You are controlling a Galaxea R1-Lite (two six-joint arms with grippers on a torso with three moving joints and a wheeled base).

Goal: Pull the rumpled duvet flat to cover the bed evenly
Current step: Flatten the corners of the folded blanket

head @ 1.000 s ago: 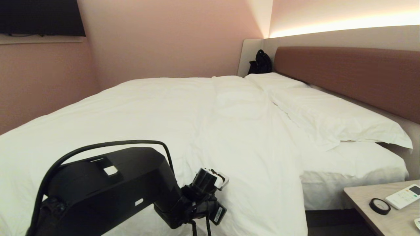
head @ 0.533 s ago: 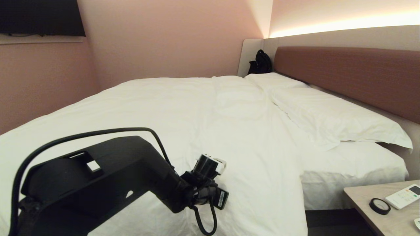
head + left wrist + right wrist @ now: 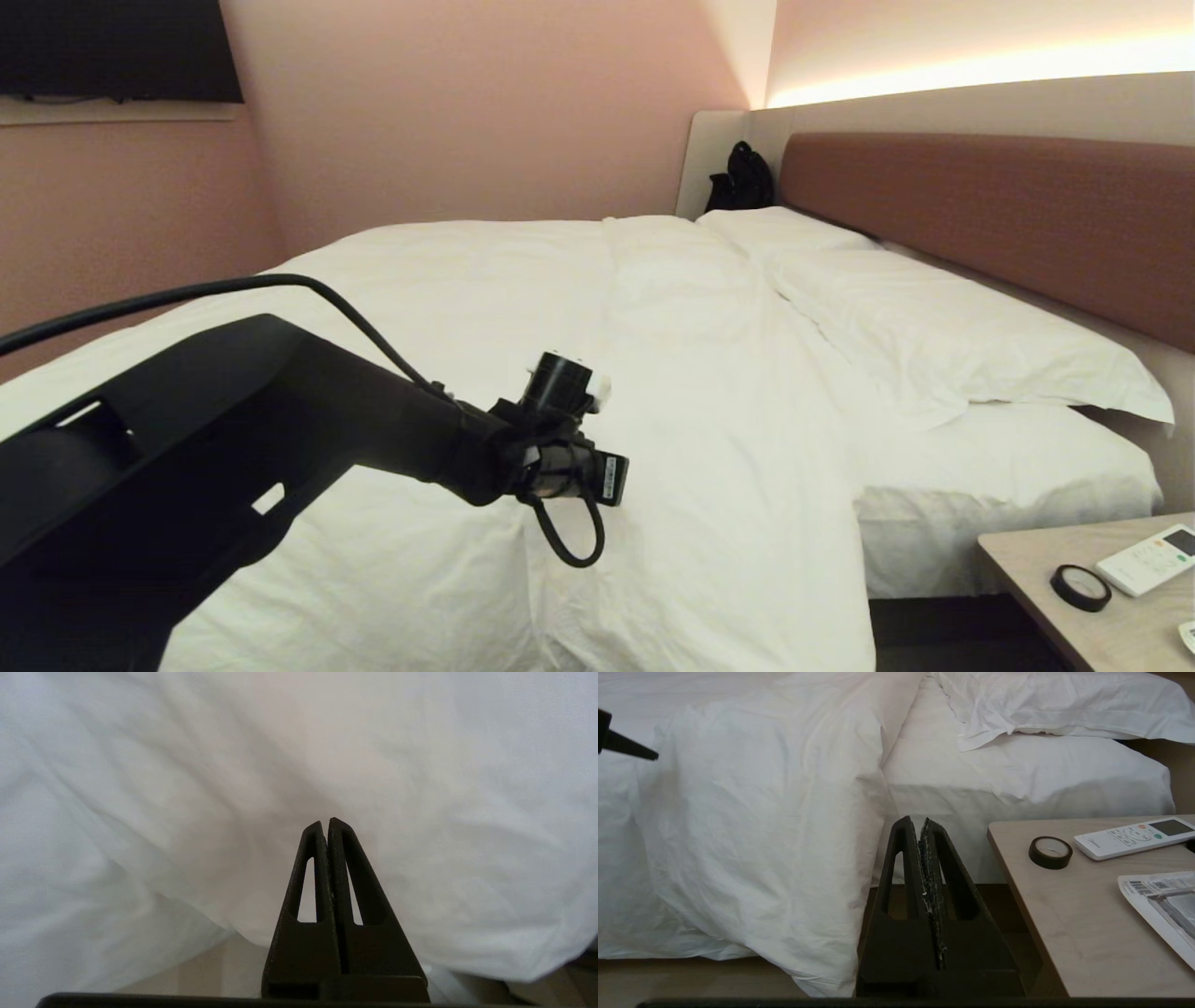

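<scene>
Item: duvet (image 3: 709, 439), soft, bulky, probably light; we'd pinch its hanging side hem, our left gripper (image 3: 325, 823) closed empty, right gripper (image 3: 920, 823) likewise.

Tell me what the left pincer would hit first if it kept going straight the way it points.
Most likely the duvet: the shut left pincer points at its white folds, with nothing between them. How far off the fabric is cannot be judged.
</scene>
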